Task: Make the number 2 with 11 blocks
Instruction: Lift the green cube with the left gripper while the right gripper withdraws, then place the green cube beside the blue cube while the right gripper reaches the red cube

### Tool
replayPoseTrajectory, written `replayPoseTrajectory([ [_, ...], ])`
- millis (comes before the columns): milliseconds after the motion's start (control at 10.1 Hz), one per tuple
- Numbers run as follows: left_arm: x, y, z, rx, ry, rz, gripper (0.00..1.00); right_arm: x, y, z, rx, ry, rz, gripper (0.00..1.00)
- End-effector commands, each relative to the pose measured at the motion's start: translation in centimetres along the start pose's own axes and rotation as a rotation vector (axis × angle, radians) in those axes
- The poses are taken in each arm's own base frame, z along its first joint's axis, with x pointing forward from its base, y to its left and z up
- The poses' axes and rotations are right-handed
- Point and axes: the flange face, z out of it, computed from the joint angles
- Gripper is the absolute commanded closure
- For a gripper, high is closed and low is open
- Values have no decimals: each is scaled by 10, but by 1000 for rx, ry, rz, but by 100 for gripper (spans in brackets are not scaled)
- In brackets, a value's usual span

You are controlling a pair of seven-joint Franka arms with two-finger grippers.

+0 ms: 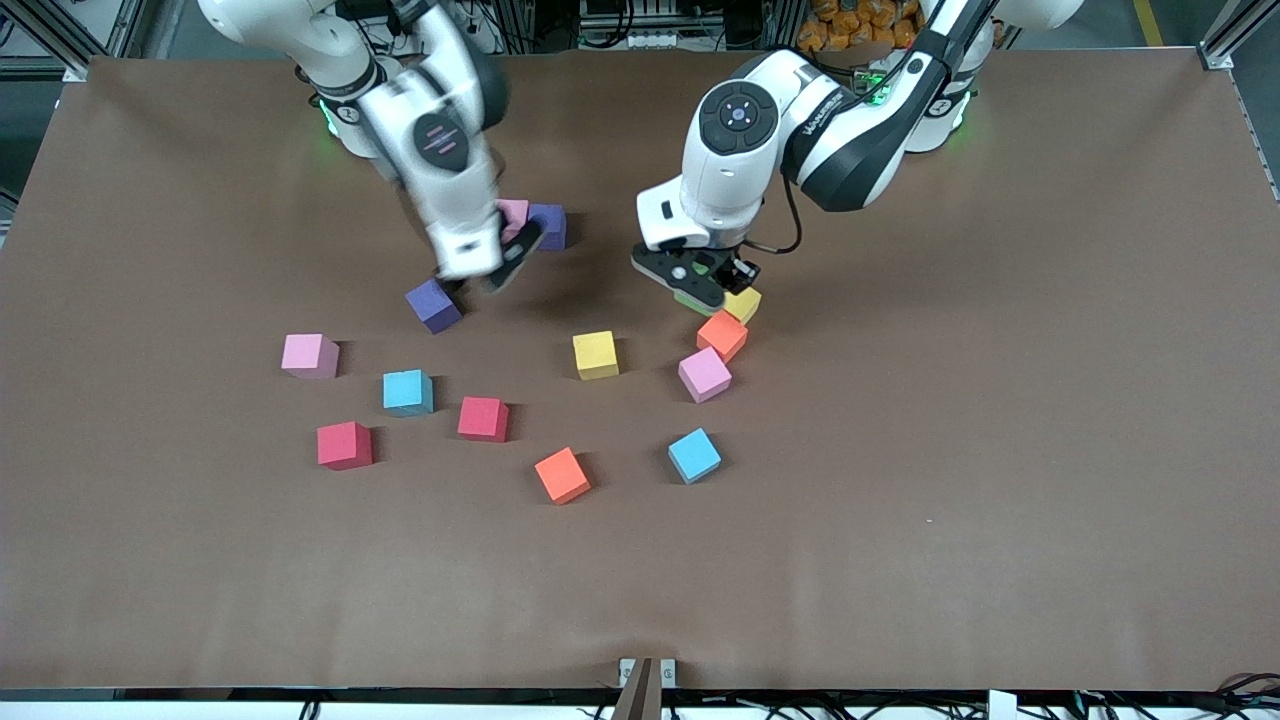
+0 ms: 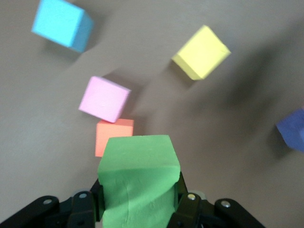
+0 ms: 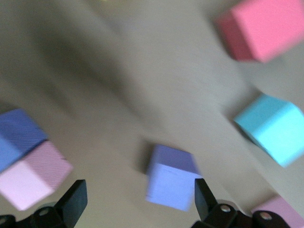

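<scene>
Over an orange block (image 1: 722, 335) the left hand (image 1: 712, 285) clamps a green block (image 2: 138, 183) — right hand (image 1: 478, 272) spread apart.

- The left gripper (image 1: 715, 283) hangs high over the table, its arm bent down from the base, the fingers clamped on a green block (image 2: 138, 183).
- The right gripper (image 1: 490, 270) tilts downward above a purple block (image 1: 434, 305), its fingers (image 3: 73, 199) spread wide and holding nothing.
</scene>
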Motion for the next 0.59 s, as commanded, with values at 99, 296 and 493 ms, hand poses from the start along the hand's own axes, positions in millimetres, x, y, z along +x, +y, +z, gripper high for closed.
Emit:
replayPoseTrajectory([
  [99, -1, 62, 18, -48, -25, 207, 97, -13, 122, 28, 38, -18, 241, 0],
  [296, 15, 116, 39, -53, 1, 311, 97, -17, 157, 38, 114, 13, 369, 0],
  [493, 36, 141, 58, -55, 15, 531, 97, -15, 201, 51, 127, 26, 442, 0],
])
